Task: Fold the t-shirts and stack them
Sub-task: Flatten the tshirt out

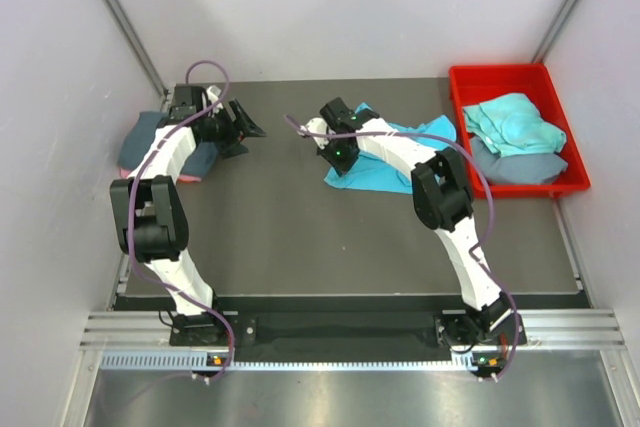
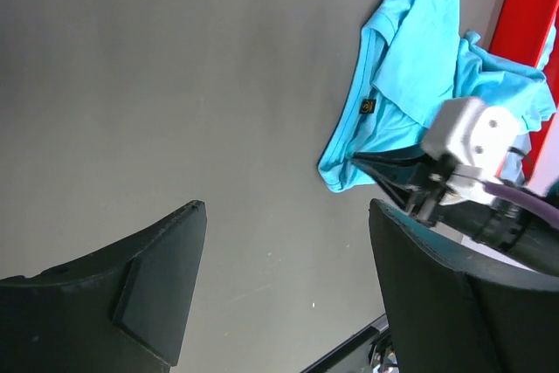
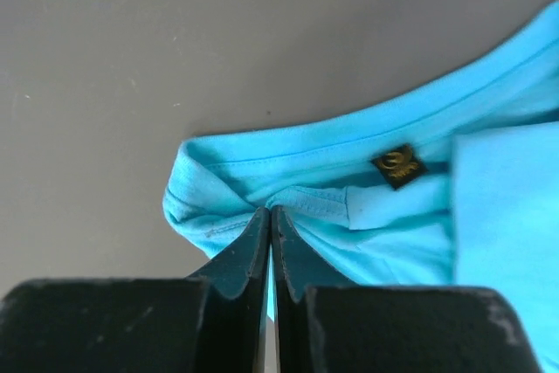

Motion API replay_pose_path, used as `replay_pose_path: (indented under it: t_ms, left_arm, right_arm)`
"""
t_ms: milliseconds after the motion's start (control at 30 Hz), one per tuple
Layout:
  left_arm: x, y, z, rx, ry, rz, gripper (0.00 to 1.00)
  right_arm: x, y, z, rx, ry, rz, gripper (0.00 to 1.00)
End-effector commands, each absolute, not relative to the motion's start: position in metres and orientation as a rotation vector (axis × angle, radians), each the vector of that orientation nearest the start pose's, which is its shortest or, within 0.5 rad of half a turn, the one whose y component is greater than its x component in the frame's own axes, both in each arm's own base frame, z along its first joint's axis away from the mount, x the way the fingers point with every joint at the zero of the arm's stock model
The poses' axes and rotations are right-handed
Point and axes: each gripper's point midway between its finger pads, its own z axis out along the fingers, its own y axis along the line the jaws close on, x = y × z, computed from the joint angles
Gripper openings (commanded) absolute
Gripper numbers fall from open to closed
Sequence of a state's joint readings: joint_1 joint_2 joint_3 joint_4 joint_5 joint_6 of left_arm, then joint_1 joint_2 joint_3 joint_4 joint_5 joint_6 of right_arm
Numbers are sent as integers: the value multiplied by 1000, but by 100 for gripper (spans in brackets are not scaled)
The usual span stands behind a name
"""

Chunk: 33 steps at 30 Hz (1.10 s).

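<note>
At the table's (image 1: 300,247) 9 o'clock edge in the top view lies a folded slate t-shirt (image 1: 140,137) with a pink sliver (image 1: 125,173) under it. Just toward 3 o'clock from that shirt the left gripper (image 1: 248,125) hangs over bare tabletop, its jaws spread wide and holding nothing. Further toward 3 o'clock the right gripper (image 3: 269,212) has its jaws pressed together on a fold of the turquoise t-shirt (image 1: 372,175), pinching the cloth just below the collar band beside the small dark label (image 3: 397,166). That shirt lies bunched near the table's centre, its long axis running roughly from 8 to 2 o'clock, collar end toward the left arm. So the free collar edge lies at about 3 o'clock from the open left gripper, and that arm looks best placed to take a second hold for spreading the shirt flat. At the far 2 o'clock corner the red bin (image 1: 505,72) holds a teal t-shirt (image 1: 515,122) on top of another slate one (image 1: 520,167).
</note>
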<state>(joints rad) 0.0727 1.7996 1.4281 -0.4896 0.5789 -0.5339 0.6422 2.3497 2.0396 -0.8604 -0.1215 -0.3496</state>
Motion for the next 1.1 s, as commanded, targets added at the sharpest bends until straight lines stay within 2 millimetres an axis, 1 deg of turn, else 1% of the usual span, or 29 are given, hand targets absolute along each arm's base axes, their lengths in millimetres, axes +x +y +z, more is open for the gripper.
replay_pose_path:
  t_ms: [0,67,100,167,200,233,267,300,333,367,400,433,467,533,567,600,667,700,733,767,800,833,867,900,933,967,1000,1033,1067]
  left_arm:
    - [457,-79,175,-438,2329,-920,79]
    - [458,-80,172,-444,2334,-924,79]
    - [459,-80,171,-449,2335,-925,79]
    - [461,-80,167,-465,2341,-937,79]
    - [461,-82,166,-462,2344,-945,79]
    - [462,-83,164,-467,2346,-951,79]
    - [463,-83,163,-471,2348,-952,79]
    - [464,-83,162,-472,2348,-954,79]
    - [465,-83,161,-475,2352,-954,79]
    - [466,-83,160,-480,2352,-954,79]
    - [466,-83,160,-479,2353,-953,79]
    - [467,-84,161,-476,2351,-956,79]
    - [467,-85,161,-472,2350,-960,79]
    - [467,-89,162,-459,2351,-965,79]
    - [467,-91,163,-454,2350,-968,79]
    - [467,-93,163,-449,2352,-977,79]
    - [467,-98,163,-442,2355,-990,79]
    - [467,-103,163,-429,2356,-1000,79]
    - [467,-107,164,-419,2356,-1014,79]
    - [466,-110,163,-415,2358,-1023,79]
    - [465,-118,162,-399,2365,-1035,79]
    - [465,-123,159,-389,2375,-1045,79]
    - [465,-123,158,-392,2378,-1047,79]
    - [462,-140,157,-350,2394,-1066,79]
    - [463,-145,154,-341,2401,-1074,79]
    - [462,-151,153,-331,2410,-1089,79]
    - [462,-161,149,-321,2423,-1104,79]
    - [462,-167,149,-307,2428,-1117,79]
    - [460,-177,149,-283,2434,-1129,79]
  right_arm:
    - [441,344,154,-1269,2105,244,0]
    - [448,350,194,-1246,2013,244,0]
    - [455,355,232,-1210,1928,249,0]
    - [457,358,273,-1197,1826,235,0]
    - [455,356,307,-1169,1752,221,0]
    - [456,360,331,-1147,1673,212,0]
    - [454,361,350,-1144,1610,186,0]
    - [447,357,380,-1113,1544,177,0]
    - [448,357,406,-1069,1471,168,0]
    - [447,355,424,-1042,1425,156,0]
    - [442,348,452,-1000,1370,146,0]
    - [443,343,477,-940,1311,125,0]
    - [441,339,494,-917,1268,111,0]
    - [436,320,541,-807,1172,67,0]
    - [435,310,556,-774,1140,50,0]
    - [430,294,582,-720,1085,15,0]
    - [427,278,599,-683,1053,-37,0]
    - [424,268,606,-663,1044,-65,0]
    - [430,255,603,-636,1064,-112,0]
    - [439,237,600,-624,1078,-185,0]
    - [452,228,581,-626,1127,-233,0]
    - [463,211,571,-606,1172,-274,0]
    - [483,179,557,-548,1240,-299,0]
    - [496,161,539,-524,1303,-307,0]
    - [512,146,512,-514,1387,-315,0]
    - [527,112,492,-460,1462,-341,0]
    - [542,98,450,-471,1563,-366,0]
    - [549,85,426,-474,1628,-395,0]
    - [557,63,383,-508,1730,-446,0]
